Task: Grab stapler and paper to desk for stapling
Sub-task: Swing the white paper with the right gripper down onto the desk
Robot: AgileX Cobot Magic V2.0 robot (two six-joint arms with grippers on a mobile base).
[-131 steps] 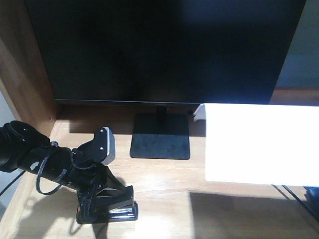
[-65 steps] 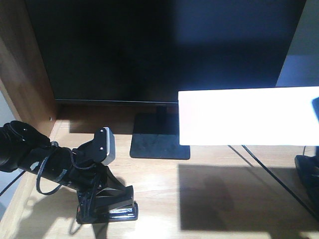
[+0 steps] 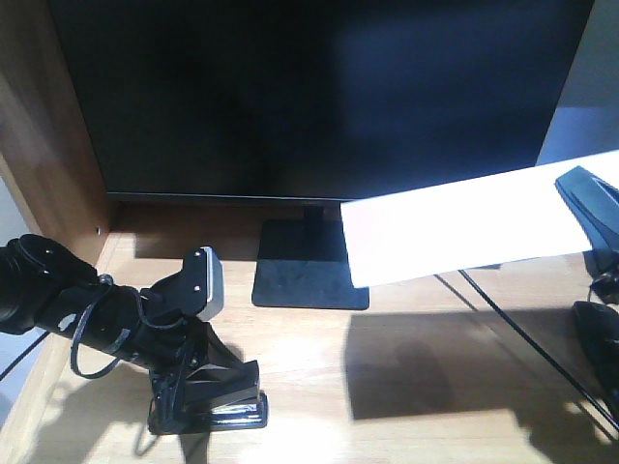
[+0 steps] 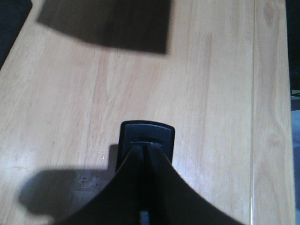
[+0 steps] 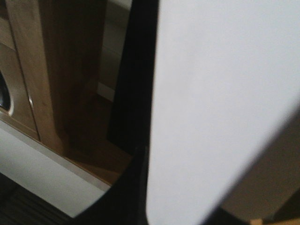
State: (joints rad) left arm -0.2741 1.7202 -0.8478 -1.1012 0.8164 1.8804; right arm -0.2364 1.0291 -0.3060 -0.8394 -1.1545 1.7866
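The stapler [image 3: 232,414] is sitting on the desk [image 3: 387,387] at the near left, with the left gripper [image 4: 145,154] clamping it. The paper [image 3: 455,227] is hanging tilted before the monitor [image 3: 309,97], the right gripper [image 3: 585,198] pinching its edge.

Bench [image 3: 319,387]: light wood grain, one plank seam visible in the wrist view. Stapler [image 3: 237,414] sits flat on it, clamped in the left pincer [image 3: 198,387]. Monitor foot [image 3: 311,263], a black square plate, stands on the bench beyond that pincer, slightly to its right and apart from it. A large shadow patch lies on the bench right of the pincer.
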